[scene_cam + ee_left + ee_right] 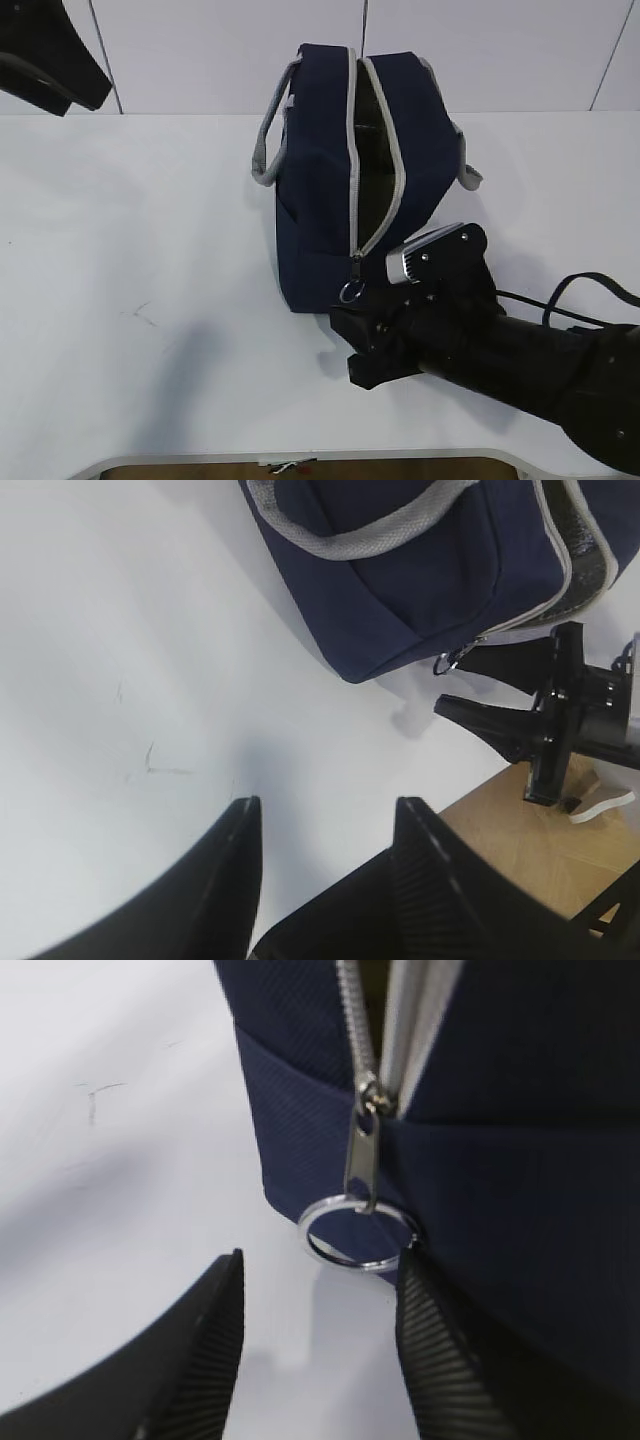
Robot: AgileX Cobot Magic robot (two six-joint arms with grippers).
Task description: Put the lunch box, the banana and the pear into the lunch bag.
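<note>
Presently the lunch bag stands on the white table, its grey zipper parted along the top and the slider drawn to the near end. The metal ring pull hangs from the slider against the bag's front face. The right gripper sits just below the ring, jaws apart and holding nothing; one finger lies close beside the ring. The left gripper hangs above bare table to the bag's left, jaws likewise apart and empty.
</note>
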